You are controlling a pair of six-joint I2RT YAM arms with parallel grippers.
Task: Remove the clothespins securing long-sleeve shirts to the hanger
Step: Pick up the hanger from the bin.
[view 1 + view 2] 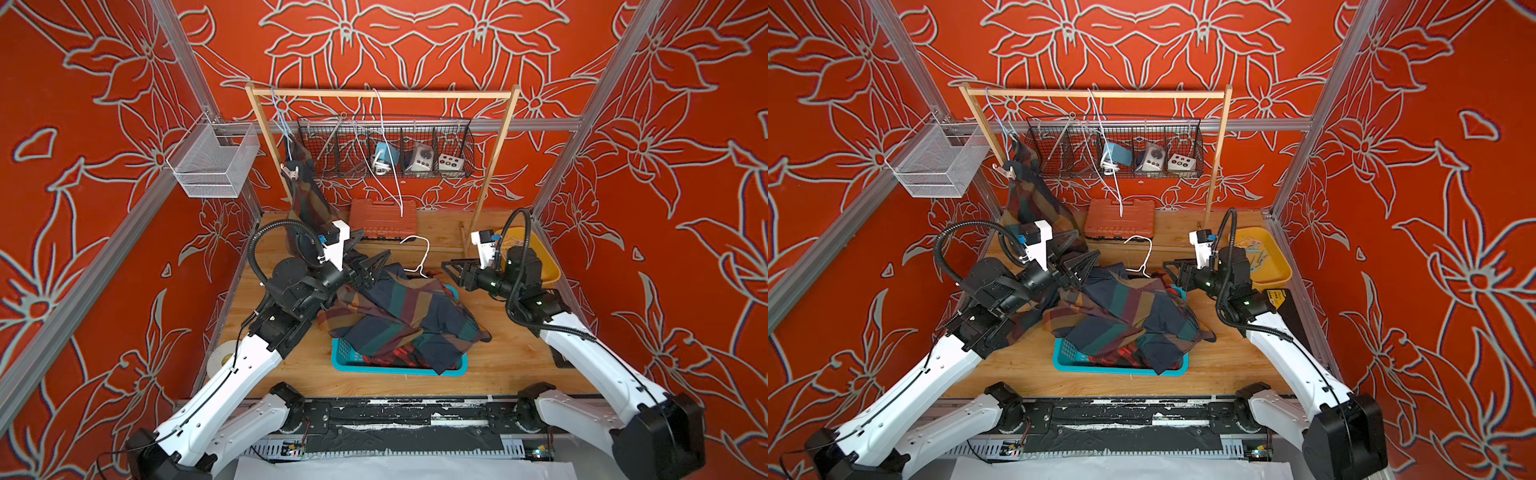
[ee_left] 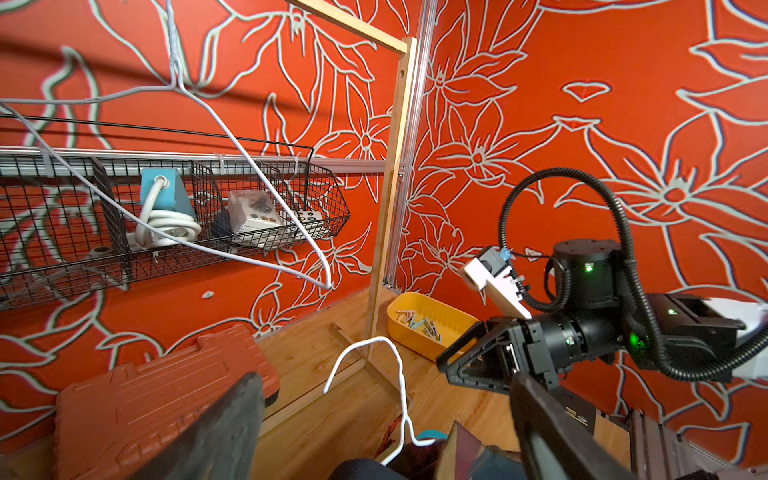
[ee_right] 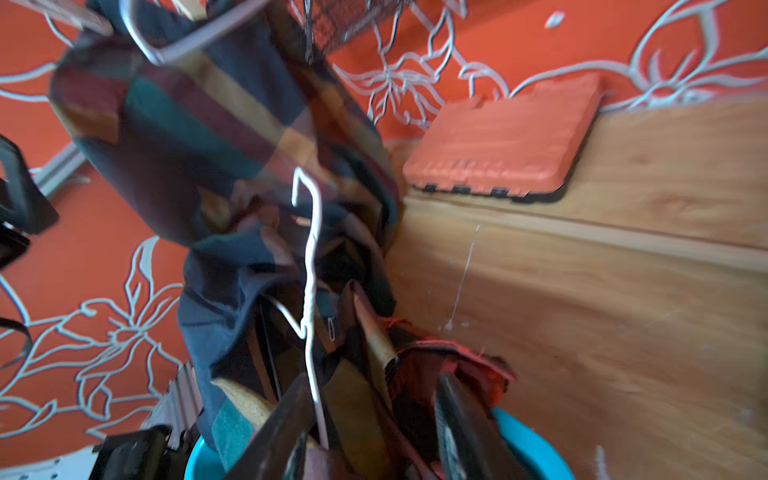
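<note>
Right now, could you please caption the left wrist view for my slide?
Bare white wire hanger hangs before the black wire basket; small plastic clothespins lie in the yellow plastic tub.

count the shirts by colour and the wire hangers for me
dark plaid shirts: 2 (one hanging, one heaped on the basket)
red-and-black check shirt: 1
wire hangers: 3 ()
total: 6

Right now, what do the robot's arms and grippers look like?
Left arm and right arm: white shells, black joints, a black ribbed hose looping at each wrist, white camera mounts with blue connectors. Left gripper and right gripper: black, triangular open frames.
</note>
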